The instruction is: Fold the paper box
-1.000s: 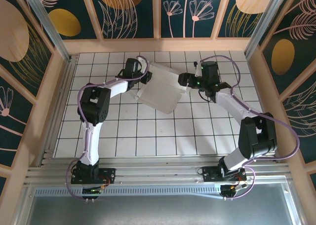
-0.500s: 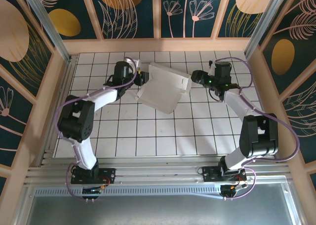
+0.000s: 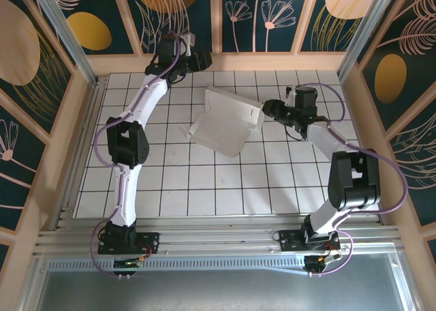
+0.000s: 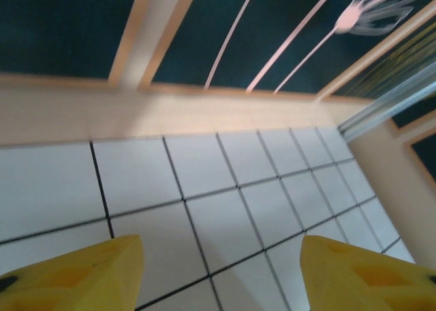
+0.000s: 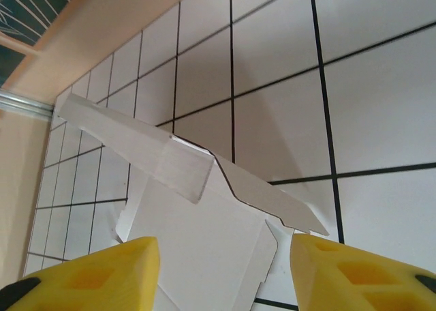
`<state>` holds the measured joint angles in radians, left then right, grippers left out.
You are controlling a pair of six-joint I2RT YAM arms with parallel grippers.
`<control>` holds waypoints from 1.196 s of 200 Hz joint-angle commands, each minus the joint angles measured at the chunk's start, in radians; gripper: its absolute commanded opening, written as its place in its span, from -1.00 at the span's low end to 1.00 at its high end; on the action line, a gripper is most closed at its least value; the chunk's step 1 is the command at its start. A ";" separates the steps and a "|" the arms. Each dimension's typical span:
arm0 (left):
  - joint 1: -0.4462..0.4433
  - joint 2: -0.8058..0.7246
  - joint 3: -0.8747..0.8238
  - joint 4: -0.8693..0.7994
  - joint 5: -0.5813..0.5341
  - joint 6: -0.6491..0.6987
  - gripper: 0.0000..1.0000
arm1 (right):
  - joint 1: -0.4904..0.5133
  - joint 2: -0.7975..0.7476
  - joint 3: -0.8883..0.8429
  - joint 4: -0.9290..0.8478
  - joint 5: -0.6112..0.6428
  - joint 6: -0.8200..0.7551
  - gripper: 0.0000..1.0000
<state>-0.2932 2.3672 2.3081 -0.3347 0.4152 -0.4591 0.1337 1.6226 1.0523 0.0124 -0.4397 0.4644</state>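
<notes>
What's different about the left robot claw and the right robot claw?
The left gripper is far from the paper box, up by the back wall; the right gripper is right beside the box's edge. The left arm stretches out long; the right arm is bent. Both have yellow fingers, open, holding nothing.

White tiled floor [image 3: 204, 181], dark floral walls [image 3: 184, 18].

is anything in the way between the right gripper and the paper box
Nothing visible is. The right gripper sits just off the right edge of the paper box, its jaws open toward it, and no other object lies on the tiled table between them.
</notes>
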 commanded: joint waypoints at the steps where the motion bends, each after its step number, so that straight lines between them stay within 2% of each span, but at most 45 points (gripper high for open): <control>1: -0.003 0.052 0.017 -0.130 0.126 0.029 0.30 | 0.020 0.039 0.041 0.039 -0.021 0.052 0.09; 23: -0.003 0.029 -0.075 -0.072 0.106 0.062 0.38 | 0.027 0.066 0.060 0.040 -0.015 0.050 0.12; 46: -0.002 0.047 -0.090 -0.062 0.105 0.052 0.37 | 0.030 0.089 0.075 0.039 -0.017 0.046 0.00; 69: -0.003 0.080 -0.078 -0.081 0.118 0.027 0.24 | 0.041 0.100 0.076 0.055 -0.019 0.048 -0.09; 94: -0.003 0.077 -0.096 -0.094 0.116 0.017 0.00 | 0.052 0.111 0.085 0.064 -0.005 0.042 -0.17; 126: -0.004 0.024 -0.198 -0.042 0.181 -0.025 -0.19 | 0.071 0.146 0.128 0.060 0.000 0.031 -0.26; 179: -0.003 -0.136 -0.472 0.119 0.142 -0.073 -0.23 | 0.102 0.188 0.205 0.037 0.038 -0.031 -0.33; 193: -0.004 -0.183 -0.548 0.183 0.124 -0.090 -0.22 | 0.102 0.182 0.218 0.023 0.051 -0.039 -0.27; 214: -0.004 -0.241 -0.655 0.283 0.112 -0.118 -0.18 | 0.099 0.144 0.219 -0.010 0.097 -0.063 -0.03; 239: -0.005 -0.271 -0.715 0.315 0.096 -0.127 -0.18 | 0.099 0.092 0.219 -0.074 0.177 -0.100 0.14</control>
<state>-0.2852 2.1353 1.6474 -0.0780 0.5209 -0.5526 0.2237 1.7908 1.2449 0.0090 -0.3485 0.4164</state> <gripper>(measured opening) 0.408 0.549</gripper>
